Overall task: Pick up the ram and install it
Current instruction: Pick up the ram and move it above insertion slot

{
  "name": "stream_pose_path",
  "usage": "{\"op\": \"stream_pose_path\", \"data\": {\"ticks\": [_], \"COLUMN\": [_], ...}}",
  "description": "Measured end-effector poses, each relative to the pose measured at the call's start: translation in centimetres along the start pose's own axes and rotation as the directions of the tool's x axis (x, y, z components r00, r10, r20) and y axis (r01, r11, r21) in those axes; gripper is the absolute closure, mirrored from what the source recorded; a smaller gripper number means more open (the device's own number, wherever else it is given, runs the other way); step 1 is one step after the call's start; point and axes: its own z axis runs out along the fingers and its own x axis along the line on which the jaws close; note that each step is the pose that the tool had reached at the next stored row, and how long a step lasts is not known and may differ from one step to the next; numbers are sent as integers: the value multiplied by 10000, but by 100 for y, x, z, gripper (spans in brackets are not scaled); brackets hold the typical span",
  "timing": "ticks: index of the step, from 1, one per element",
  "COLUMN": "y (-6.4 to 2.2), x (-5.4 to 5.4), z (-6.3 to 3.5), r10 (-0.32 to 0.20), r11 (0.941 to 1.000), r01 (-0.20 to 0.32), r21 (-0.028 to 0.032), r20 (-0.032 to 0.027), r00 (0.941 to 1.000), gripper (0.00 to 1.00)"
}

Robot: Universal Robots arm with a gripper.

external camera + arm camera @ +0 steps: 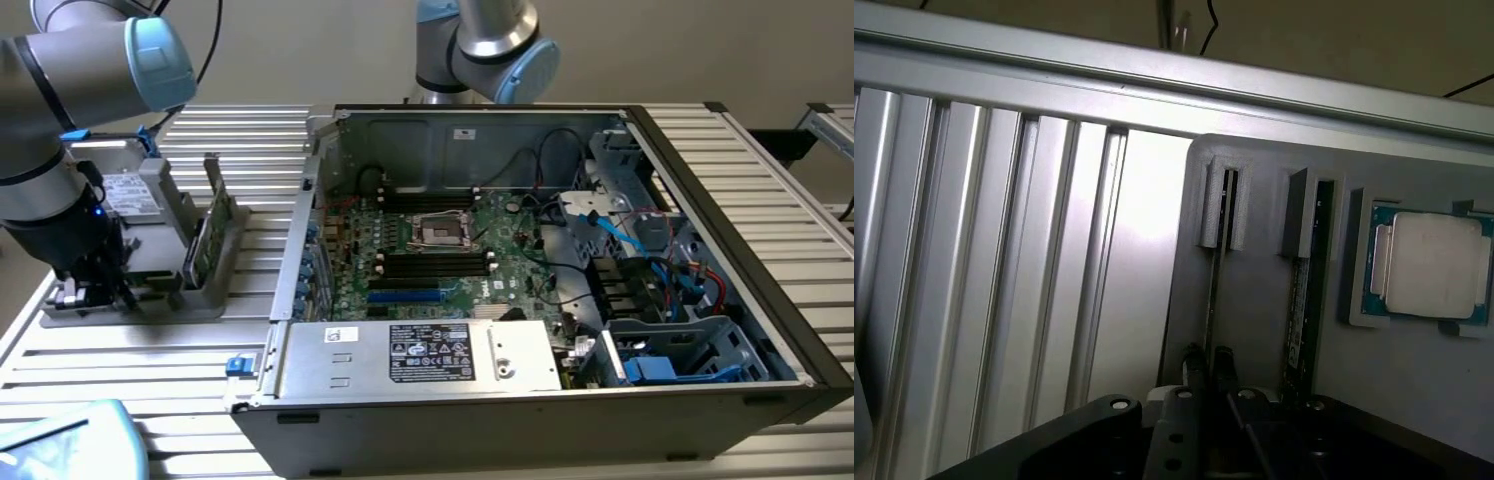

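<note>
Two slim slots run along the grey plastic holder (134, 310) (1254, 330), which sits on the ribbed aluminium table (147, 370) at the exterior view's left. The grey-and-blue robot arm (80, 70) reaches down there. Its black gripper (94, 288) (1209, 368) sits low at the holder's near end, lined up with the first slot (1215, 290). That thin dark line in the slot might be a stick seen edge-on, honestly hard to say. The gripper is almost fully closed.

Just beside it, in the second slot, the ram (204, 235) (1299, 300), a long narrow green circuit-board stick, stands on edge. Next along, a square silver processor chip (1429, 265) lies flat in its pocket.

Further right is the open grey metal computer case (441, 135). Its green motherboard (454, 250) lies flat inside, well apart from the ram, with a silver power-supply box (427, 355) at the front.
</note>
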Motion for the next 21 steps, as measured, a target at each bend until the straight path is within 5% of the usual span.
{"op": "stream_pose_path", "data": {"ticks": [10, 21], "y": [-4, -9], "x": [0, -2], "z": [-17, -152], "r10": [0, 0], "r11": [10000, 10000], "r01": [0, 0], "r21": [-5, -77], "r20": [2, 18], "r00": [10000, 10000], "gripper": [86, 86]}}
